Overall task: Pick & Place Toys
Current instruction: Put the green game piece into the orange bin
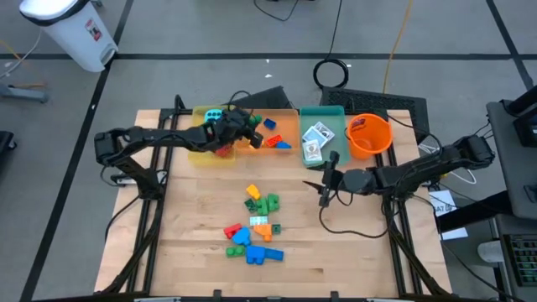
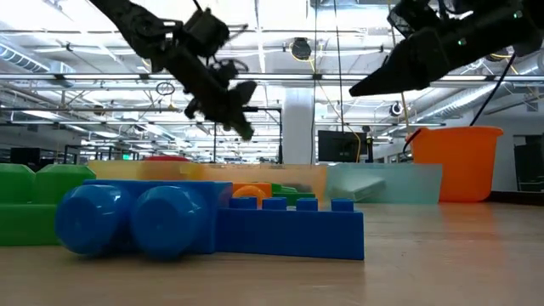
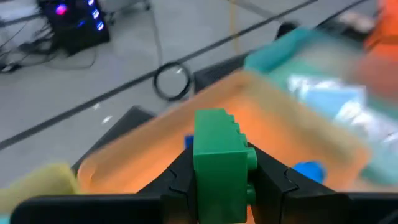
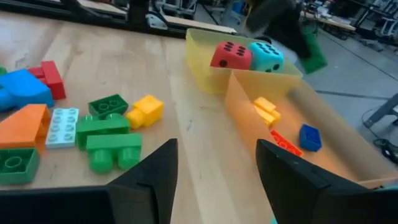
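Fingers of the left gripper clamp one green brick, its long axis upright, above the orange tray; right fingers stand apart over the desk. Two dice, red and cyan, sit in the yellow tray. Three card packs lie in the teal tray. About a dozen bricks scatter mid-desk. One orange bucket stands beside it; grey floor surrounds.

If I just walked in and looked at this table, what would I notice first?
Probably the left gripper up over the orange tray, its jaws squeezing a green brick. Next, the bright heap of bricks in the middle of the wooden table. The right gripper hangs beside it with open jaws and nothing in them.
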